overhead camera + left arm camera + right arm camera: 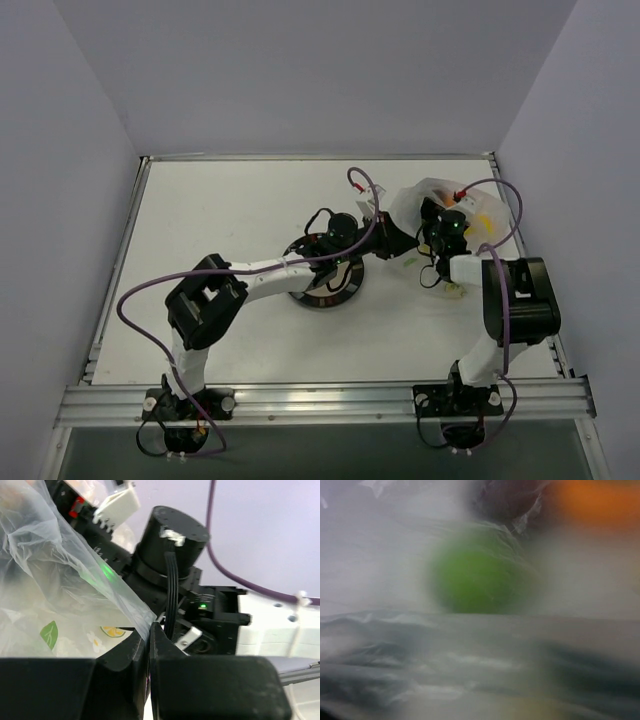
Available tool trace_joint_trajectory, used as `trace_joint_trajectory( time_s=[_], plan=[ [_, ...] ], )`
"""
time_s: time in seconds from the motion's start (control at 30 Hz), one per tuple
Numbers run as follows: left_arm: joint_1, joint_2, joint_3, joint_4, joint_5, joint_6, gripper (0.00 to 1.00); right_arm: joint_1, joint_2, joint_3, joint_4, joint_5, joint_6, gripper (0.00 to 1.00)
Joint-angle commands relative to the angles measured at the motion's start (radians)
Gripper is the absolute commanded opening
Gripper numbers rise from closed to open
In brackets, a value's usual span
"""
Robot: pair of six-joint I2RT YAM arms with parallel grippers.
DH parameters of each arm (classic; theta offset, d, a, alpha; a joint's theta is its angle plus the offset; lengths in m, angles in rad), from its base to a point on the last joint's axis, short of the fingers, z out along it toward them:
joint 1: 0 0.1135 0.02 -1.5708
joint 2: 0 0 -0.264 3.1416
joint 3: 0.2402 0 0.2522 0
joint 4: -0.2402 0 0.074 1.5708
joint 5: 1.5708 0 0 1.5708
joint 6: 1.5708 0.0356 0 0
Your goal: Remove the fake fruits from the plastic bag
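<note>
I'm seeing the plastic bag [425, 195] lying crumpled at the far right of the table [220, 220], right of the metal plate [318, 296]. My left gripper [150, 632] is pinching the bag's edge between pressed-together fingers. The right gripper [432, 222] is sitting at the bag, and its fingers are wide open. Through the blurred film a green ball [475, 575] is showing, with an orange piece [595, 502] beyond it to the right.

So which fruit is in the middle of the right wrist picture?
The green ball, round and blurry behind the plastic bag, sits in the middle. The orange fruit only peeks in at the top right corner.
</note>
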Motion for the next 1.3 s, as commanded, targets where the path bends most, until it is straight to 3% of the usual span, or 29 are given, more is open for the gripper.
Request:
trace_joint_trajectory(
  time_s=[0.0,0.5,0.53,0.63,0.67,0.73,0.97,1.13,1.27],
  plan=[
    [0.011,-0.049,0.024,0.078,0.038,-0.032,0.02,-0.005,0.056,0.07,0.109,-0.063,0.008,1.0],
    [0.026,-0.038,-0.033,0.149,0.058,-0.095,0.02,-0.011,0.242,0.145,0.214,-0.011,0.03,1.0],
    [0.028,-0.038,-0.036,0.152,0.057,-0.098,0.02,-0.011,0.245,0.145,0.225,-0.014,0.031,0.97],
    [0.031,-0.042,-0.039,0.134,0.049,-0.082,0.02,-0.01,0.225,0.127,0.261,-0.024,0.036,0.76],
    [0.034,-0.044,-0.039,0.124,0.044,-0.075,0.02,-0.01,0.19,0.09,0.276,-0.024,0.041,0.6],
    [0.037,-0.046,-0.035,0.101,0.024,-0.05,0.02,-0.004,0.143,0.053,0.284,-0.021,0.044,0.53],
    [0.067,-0.027,0.027,0.042,-0.022,-0.006,0.02,0.065,-0.187,-0.132,0.134,0.016,0.065,0.5],
    [0.083,-0.02,0.091,-0.026,-0.048,0.022,0.02,0.082,-0.423,-0.257,-0.095,0.056,0.125,0.49],
    [0.093,0.016,0.178,-0.07,-0.039,0.027,0.02,0.111,-0.722,-0.274,-0.322,0.062,0.11,0.49]
  ],
)
